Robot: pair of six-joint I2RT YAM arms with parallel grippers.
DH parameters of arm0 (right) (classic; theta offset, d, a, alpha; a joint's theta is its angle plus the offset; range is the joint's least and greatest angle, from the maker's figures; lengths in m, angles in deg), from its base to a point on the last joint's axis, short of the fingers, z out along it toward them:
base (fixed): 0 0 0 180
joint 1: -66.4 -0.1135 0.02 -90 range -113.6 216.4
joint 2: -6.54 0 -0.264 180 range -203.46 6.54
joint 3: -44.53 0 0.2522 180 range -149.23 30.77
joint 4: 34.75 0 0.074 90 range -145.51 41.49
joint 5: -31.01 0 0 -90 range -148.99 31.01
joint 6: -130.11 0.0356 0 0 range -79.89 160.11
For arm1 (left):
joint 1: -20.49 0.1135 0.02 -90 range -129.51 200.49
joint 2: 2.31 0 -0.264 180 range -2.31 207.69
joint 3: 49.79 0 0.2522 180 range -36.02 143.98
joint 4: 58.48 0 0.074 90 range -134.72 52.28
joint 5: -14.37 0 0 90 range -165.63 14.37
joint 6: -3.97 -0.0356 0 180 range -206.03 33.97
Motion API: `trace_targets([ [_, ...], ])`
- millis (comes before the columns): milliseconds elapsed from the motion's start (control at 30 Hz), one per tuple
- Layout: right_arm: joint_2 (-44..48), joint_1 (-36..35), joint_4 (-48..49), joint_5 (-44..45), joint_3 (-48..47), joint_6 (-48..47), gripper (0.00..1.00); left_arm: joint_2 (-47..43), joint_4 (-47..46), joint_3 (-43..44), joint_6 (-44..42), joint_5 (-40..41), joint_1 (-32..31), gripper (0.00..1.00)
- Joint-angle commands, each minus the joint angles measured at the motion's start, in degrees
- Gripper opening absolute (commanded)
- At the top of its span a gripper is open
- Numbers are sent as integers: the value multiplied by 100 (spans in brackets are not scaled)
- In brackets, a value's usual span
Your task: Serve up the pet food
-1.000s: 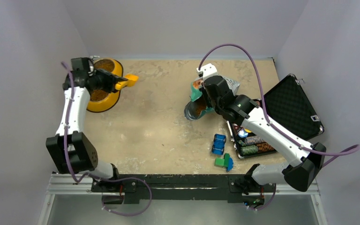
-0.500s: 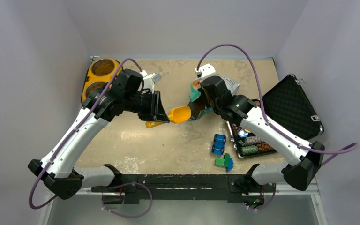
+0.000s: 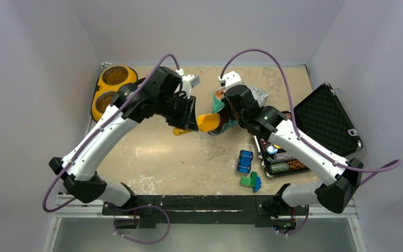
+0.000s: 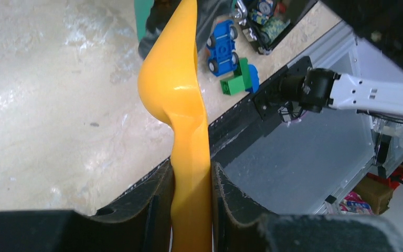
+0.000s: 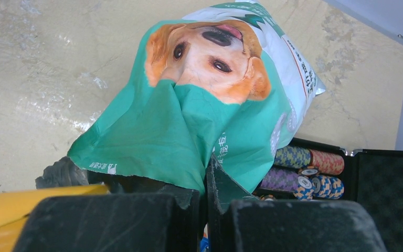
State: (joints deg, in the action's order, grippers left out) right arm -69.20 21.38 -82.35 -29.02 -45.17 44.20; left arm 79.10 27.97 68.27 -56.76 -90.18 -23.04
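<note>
My left gripper (image 3: 184, 122) is shut on the handle of a yellow scoop (image 3: 208, 122), whose bowl sits at the open mouth of the teal-green pet food bag (image 3: 225, 111). In the left wrist view the scoop (image 4: 181, 89) runs up between my fingers (image 4: 155, 207). My right gripper (image 3: 230, 109) is shut on the bag's torn top edge; the right wrist view shows the bag (image 5: 189, 126) with its orange dog picture. Brown kibble fills the two cups of the yellow double bowl (image 3: 108, 88) at the far left. Kibble inside the bag is hidden.
An open black case (image 3: 322, 122) with stacked poker chips (image 3: 283, 161) stands at the right. A blue toy car (image 3: 244, 160) and green and blue bricks (image 3: 251, 181) lie near the front. The table's front rail (image 3: 199, 202) is close in front of them.
My left arm swung from the yellow bowl at far left across to the bag, carrying the scoop; its bowl now meets the bag's mouth. The right arm kept holding the bag.
</note>
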Motion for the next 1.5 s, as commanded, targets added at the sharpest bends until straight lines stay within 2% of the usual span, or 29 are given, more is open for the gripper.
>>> trace_targets([
  [0, 182, -104, 735, -152, -540, 87, 0, 484, -795, 302, -102, -237, -11, 0],
  [100, 158, -106, 690, -163, -624, 118, 0, 667, -1027, 35, -175, -156, -10, 0],
  [267, 58, -104, 571, -244, -779, 294, 0, 885, -1499, -542, 58, 1775, 2, 0],
  [367, 10, -104, 476, -309, -881, 394, 0, 1248, -978, 88, 1114, 2836, 1, 0],
  [433, -12, -104, 407, -347, -937, 458, 0, 1596, -520, 594, 1651, 3015, 34, 0],
  [567, -125, -105, 308, -436, -1090, 570, 0, 2043, -521, 846, 2232, 2216, 139, 0],
  [733, -130, -104, 244, -464, -1100, 631, 0, 1756, -2051, -553, 3068, 552, 557, 0],
  [867, -90, -104, 281, -458, -1000, 594, 0, 2056, -3108, -1046, 4044, -429, 886, 0],
  [967, -145, -49, 266, -521, -989, 694, 0, 2744, -4223, -1074, 4487, -609, 897, 0],
  [1067, -183, 143, 132, -739, -1027, 1081, 0, 3474, -4500, -690, 4078, -462, 942, 0],
  [1133, -207, 168, 103, -700, -1021, 1097, 0, 3565, -5062, -940, 3824, -564, 1010, 0],
  [1200, -191, 196, 123, -643, -970, 1080, 0, 3377, -5944, -1513, 3755, -680, 1043, 0],
  [1367, -158, 261, 183, -566, -905, 1011, 0, 3071, -9994, -3186, 4246, -1747, 1116, 0],
  [1467, -143, 278, 218, -538, -854, 967, 0, 2858, -10809, -3717, 4159, -2056, 1128, 0],
])
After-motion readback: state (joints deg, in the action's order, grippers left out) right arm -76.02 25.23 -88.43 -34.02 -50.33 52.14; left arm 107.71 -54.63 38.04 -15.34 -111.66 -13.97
